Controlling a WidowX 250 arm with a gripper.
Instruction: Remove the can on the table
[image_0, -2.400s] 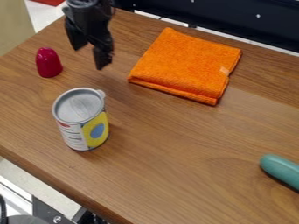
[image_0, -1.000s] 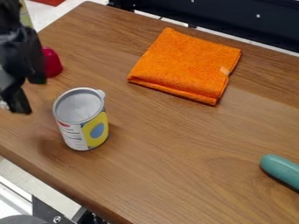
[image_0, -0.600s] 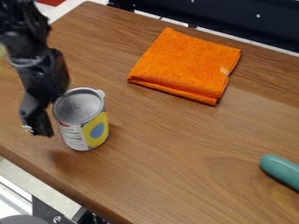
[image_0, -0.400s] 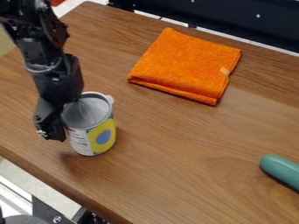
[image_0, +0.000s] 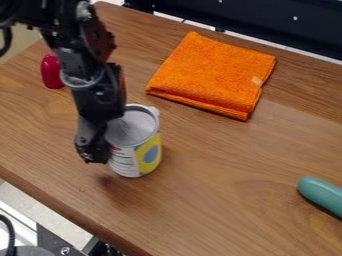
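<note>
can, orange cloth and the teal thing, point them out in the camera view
can (image_0: 149, 154), camera view, yellow label
orange cloth (image_0: 212, 74), camera view, middle of its top
teal thing (image_0: 324, 194), camera view, rounded body

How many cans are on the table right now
1. The can stands upright near the table's left side, beside the claw, which partly covers it.

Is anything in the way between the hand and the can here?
Nothing visible stands between them: the hand is right up against the side of the can. The folded orange cloth lies clear of both.
</note>
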